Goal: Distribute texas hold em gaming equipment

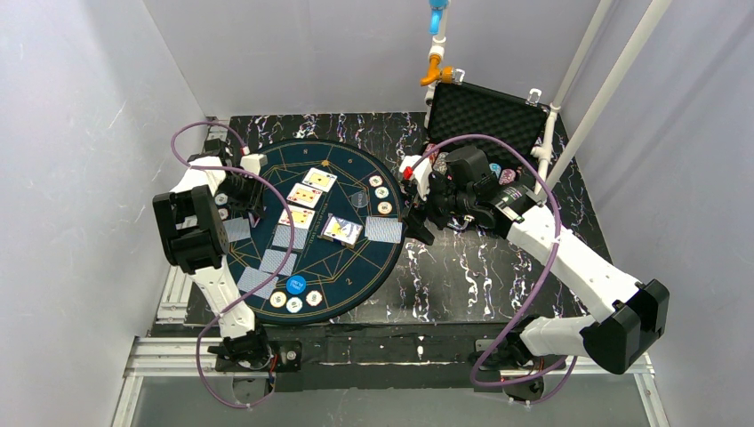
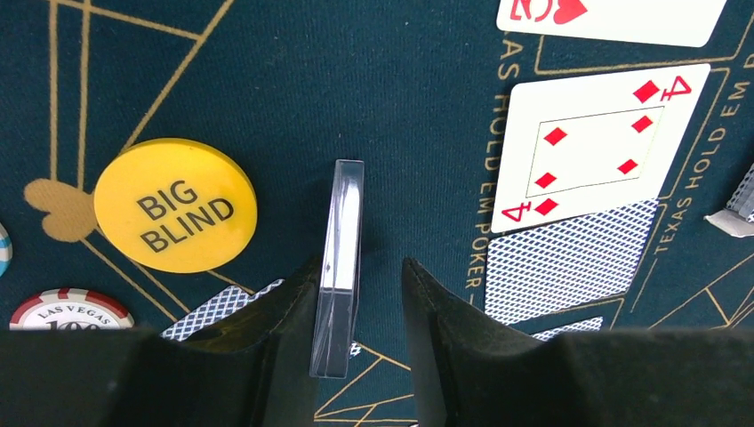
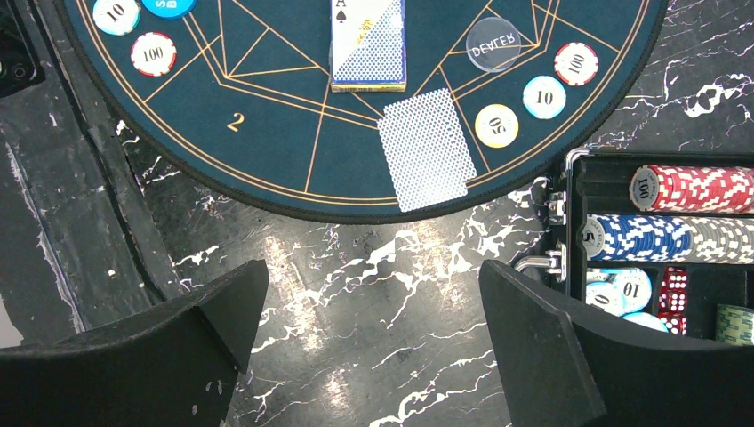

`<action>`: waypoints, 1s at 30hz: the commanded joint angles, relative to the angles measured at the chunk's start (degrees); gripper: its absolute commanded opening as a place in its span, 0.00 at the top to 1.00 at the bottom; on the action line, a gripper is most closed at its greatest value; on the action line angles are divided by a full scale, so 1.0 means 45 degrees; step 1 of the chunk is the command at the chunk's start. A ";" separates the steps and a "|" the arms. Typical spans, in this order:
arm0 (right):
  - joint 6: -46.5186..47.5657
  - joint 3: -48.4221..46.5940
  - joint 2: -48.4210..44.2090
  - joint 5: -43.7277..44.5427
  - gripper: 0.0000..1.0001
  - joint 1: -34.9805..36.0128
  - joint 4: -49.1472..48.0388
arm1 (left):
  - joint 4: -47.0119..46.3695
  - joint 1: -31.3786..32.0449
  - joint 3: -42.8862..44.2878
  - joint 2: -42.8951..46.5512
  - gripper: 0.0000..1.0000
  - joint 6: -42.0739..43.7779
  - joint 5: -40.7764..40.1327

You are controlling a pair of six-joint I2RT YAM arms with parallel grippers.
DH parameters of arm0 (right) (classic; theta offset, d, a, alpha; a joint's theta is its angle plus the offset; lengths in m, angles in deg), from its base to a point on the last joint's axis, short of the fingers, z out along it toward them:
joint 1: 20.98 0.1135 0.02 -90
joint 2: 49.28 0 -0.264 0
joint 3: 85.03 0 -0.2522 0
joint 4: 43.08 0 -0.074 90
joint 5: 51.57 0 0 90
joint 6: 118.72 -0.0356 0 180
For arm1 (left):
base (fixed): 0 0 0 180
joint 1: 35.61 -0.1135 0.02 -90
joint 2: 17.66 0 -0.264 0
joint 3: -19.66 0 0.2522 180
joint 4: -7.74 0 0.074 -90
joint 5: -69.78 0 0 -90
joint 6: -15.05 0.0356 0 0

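In the left wrist view my left gripper (image 2: 360,267) is low over the dark-blue mat (image 2: 400,107). A clear plastic piece (image 2: 340,240) stands on edge between the fingers; it leans on the left finger and a gap separates it from the right one. A yellow BIG BLIND button (image 2: 175,205), a four of diamonds (image 2: 591,147) and a face-down card (image 2: 569,258) lie around it. My right gripper (image 3: 373,267) is open and empty over the marble table, near a face-down card (image 3: 422,149), the deck (image 3: 367,44) and the clear DEALER button (image 3: 493,44).
The black case (image 1: 485,111) stands open at the back right, with chip rows (image 3: 693,189) and dice (image 3: 673,289) in it. Three chips (image 3: 544,96) lie at the mat's right edge. A blue button (image 1: 295,286) and chips (image 1: 296,305) lie at the mat's (image 1: 347,267) near edge.
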 commanded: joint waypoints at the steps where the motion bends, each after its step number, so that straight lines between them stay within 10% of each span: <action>1: 0.0052 -0.0153 -0.0215 -0.0049 0.02 -0.0075 -0.0272 | 0.0408 0.0059 -0.0142 0.0898 0.66 0.0066 0.0321; 17: 0.0012 -0.0104 -0.0291 -0.0093 0.02 -0.0080 -0.0258 | 0.0384 0.0063 -0.0424 0.1149 0.54 0.0090 0.0230; 28: 0.0012 -0.0055 -0.0323 -0.0125 0.02 -0.0074 -0.0348 | 0.0541 0.0082 -0.0125 0.1408 0.34 0.0121 0.0333; 30: 0.0012 -0.0102 -0.0320 -0.0118 0.02 -0.0084 -0.0315 | 0.0784 0.0097 0.0076 0.1638 0.17 0.0057 0.0469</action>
